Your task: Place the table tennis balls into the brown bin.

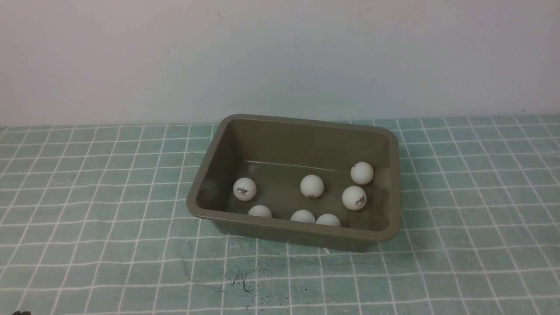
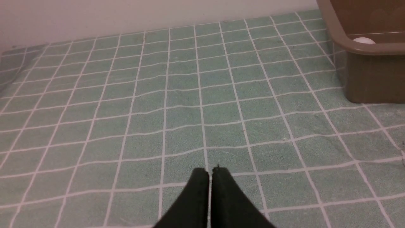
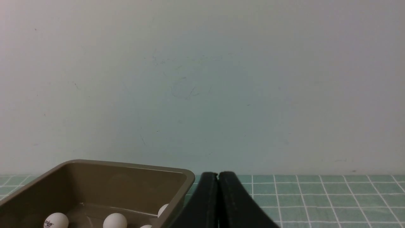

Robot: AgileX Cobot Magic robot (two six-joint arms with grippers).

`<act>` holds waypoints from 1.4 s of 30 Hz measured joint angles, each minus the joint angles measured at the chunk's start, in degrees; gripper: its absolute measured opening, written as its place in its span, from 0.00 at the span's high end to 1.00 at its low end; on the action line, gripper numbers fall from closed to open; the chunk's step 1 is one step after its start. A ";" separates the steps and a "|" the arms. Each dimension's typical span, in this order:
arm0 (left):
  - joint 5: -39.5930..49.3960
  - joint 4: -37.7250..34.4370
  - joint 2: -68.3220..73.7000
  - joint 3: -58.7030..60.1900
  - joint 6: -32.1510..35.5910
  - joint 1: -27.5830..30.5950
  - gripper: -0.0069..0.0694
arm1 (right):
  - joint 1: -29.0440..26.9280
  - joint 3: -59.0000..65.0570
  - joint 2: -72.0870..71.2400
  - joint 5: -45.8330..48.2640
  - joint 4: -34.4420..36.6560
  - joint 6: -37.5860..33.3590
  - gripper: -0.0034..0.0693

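A pale wall (image 1: 280,61) stands behind a green table (image 1: 109,227) with white grid lines. On it sits the brown bin (image 1: 293,225), holding 7 table tennis balls (image 1: 312,187). The left gripper (image 2: 210,177) and right gripper (image 3: 218,183) are both fully closed, gripping nothing.

The bin (image 1: 293,227) sits on the table (image 1: 109,236), in front of the wall (image 1: 280,57). Seven balls (image 1: 312,187) lie in it: three along its near side, one over towards the left, one around the middle, and two near each other at the right, one farther back than the other.
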 joint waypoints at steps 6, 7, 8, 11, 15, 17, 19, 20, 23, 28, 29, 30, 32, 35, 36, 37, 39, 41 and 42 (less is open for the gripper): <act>0.00 0.00 0.00 0.00 0.05 0.00 0.92 | 0.00 0.00 0.00 0.00 -1.19 -0.90 0.97; 0.00 0.00 0.00 0.00 0.05 0.00 0.92 | 0.00 0.06 0.00 0.00 -2.24 -1.67 0.97; 0.00 0.00 0.00 0.00 0.05 0.00 0.92 | 0.00 0.41 0.00 -0.06 -3.37 -2.46 0.97; 0.00 0.00 0.00 0.00 0.05 0.00 0.92 | -0.12 3.14 0.00 -0.78 -7.67 -4.81 0.97; 0.00 0.00 0.00 0.00 0.05 0.00 0.92 | -0.42 10.02 0.00 -2.41 -13.07 -5.37 0.97; 0.00 0.00 0.00 0.00 0.05 0.00 0.92 | -0.53 15.68 0.00 -3.05 -14.96 -4.63 0.97; 0.00 0.00 0.00 0.00 0.05 0.00 0.92 | -0.53 17.13 0.06 -2.44 -15.01 -1.78 0.97; 0.00 0.00 0.00 0.00 0.05 0.00 0.92 | -0.47 17.13 0.06 -2.44 -15.01 -0.47 0.97; 0.00 0.00 0.00 0.00 0.10 0.02 0.92 | 1.02 17.13 0.06 -2.44 -15.01 2.38 0.97; 0.00 0.00 0.00 0.00 0.10 0.07 0.92 | 1.76 17.13 0.06 -2.44 -15.03 2.83 0.97; 0.00 0.00 0.00 0.00 0.10 0.07 0.92 | 1.76 17.13 0.06 -2.44 -15.03 2.87 0.97; 0.00 0.00 0.00 0.00 0.10 0.07 0.92 | 1.76 17.13 0.06 -2.44 -15.03 2.87 0.97; 0.00 0.00 0.00 0.00 0.10 0.07 0.92 | 1.76 17.13 0.06 -2.44 -15.03 2.87 0.97; 0.00 0.00 0.00 0.00 0.10 0.07 0.92 | 1.81 17.13 0.06 -2.44 -15.03 2.87 0.97; 0.00 0.00 0.00 0.00 0.10 0.07 0.92 | 1.81 17.13 0.06 -2.44 -15.03 2.87 0.97; 0.00 0.00 0.00 0.00 0.10 0.07 0.92 | 1.81 17.13 0.06 -2.44 -15.03 2.87 0.97; 0.00 0.00 0.00 0.00 0.10 0.07 0.92 | 1.81 17.13 0.06 -2.44 -15.03 2.87 0.97; 0.00 0.00 0.00 0.00 0.10 0.07 0.92 | 1.81 17.13 0.06 -2.44 -15.03 2.87 0.97; 0.00 0.00 0.00 0.00 0.10 0.07 0.92 | 1.81 17.13 0.06 -2.44 -15.03 2.87 0.97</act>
